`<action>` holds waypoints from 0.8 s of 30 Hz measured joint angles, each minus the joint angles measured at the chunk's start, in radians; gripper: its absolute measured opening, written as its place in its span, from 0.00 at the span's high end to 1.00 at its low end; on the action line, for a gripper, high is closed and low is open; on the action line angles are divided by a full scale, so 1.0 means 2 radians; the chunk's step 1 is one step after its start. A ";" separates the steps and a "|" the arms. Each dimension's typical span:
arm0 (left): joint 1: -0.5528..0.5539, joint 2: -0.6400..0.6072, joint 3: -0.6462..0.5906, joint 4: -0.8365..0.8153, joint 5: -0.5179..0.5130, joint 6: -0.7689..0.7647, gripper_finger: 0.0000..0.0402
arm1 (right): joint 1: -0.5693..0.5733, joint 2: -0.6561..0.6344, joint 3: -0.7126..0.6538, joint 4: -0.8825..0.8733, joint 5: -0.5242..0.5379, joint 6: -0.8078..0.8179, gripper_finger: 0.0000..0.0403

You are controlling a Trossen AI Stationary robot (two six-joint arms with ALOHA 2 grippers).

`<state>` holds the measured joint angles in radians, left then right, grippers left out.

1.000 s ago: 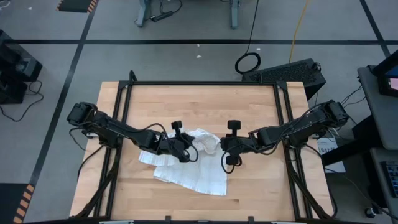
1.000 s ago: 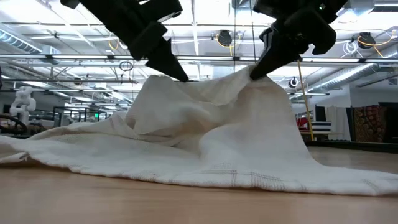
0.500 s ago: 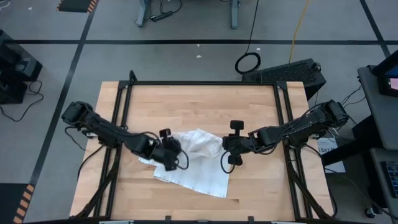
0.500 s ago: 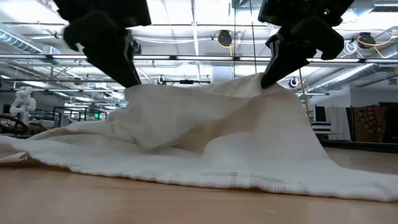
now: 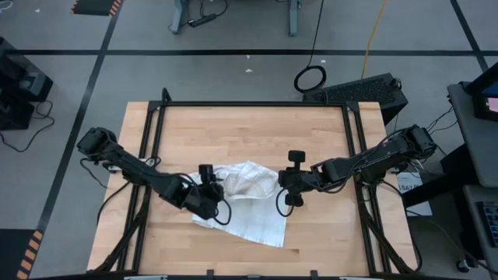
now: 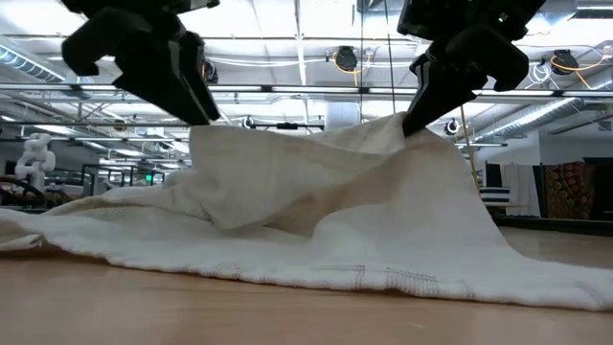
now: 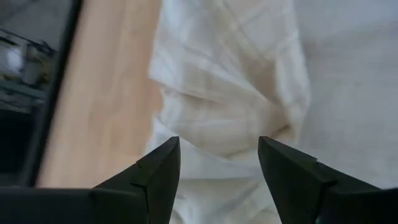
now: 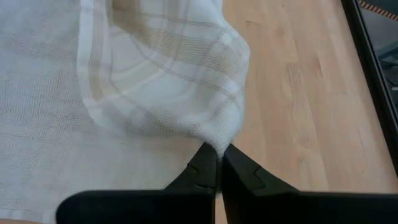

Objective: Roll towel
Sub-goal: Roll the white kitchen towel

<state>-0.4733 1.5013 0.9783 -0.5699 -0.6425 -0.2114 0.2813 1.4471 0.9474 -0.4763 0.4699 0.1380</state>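
The towel (image 5: 249,208), white with a tan plaid grid, lies bunched in the middle of the table. Its lower part is spread flat on the wood, and its upper part is raised into a ridge (image 6: 306,144) between the two grippers. My right gripper (image 8: 219,155) is shut on the ridge's right end. My left gripper (image 7: 217,155) stands open just over the ridge's left end (image 6: 203,134), one finger on either side of a crumpled fold (image 7: 236,134). My left gripper is open over the towel's raised left end; I cannot tell whether a finger touches the cloth. My right gripper pinches a bunched point of the towel (image 8: 219,142) between its two fingertips, several layers gathered. It comes slanting down from the table's right side. The cloth rises to a peak (image 6: 400,123) at the fingers and slopes slack down to the table.
Bare wooden tabletop (image 5: 249,132) lies on the far side of the towel and along the near edge. A black frame (image 5: 156,117) runs round the table's left, far and right sides.
My left gripper has opened and let go of the towel's raised left part, then drawn back toward the table's left edge. That end of the ridge has spread leftward and stays standing. My right gripper has kept its hold in place.
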 joint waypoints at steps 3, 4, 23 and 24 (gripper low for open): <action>0.002 0.000 0.015 -0.005 -0.004 0.045 0.45 | 0.000 0.000 0.000 0.000 0.000 0.000 1.00; 0.004 0.000 0.024 -0.011 -0.004 0.060 0.45 | 0.000 0.000 0.000 0.000 -0.001 0.000 1.00; 0.091 0.007 0.055 -0.059 0.260 0.292 0.45 | 0.000 0.000 0.000 0.000 -0.002 -0.010 1.00; 0.091 0.010 0.055 -0.069 0.260 0.298 0.45 | 0.000 0.000 0.000 0.000 -0.002 -0.010 1.00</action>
<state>-0.2920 1.5216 1.0882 -0.7077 -0.1216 0.3845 0.2810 1.4475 0.9474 -0.4759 0.4660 0.1177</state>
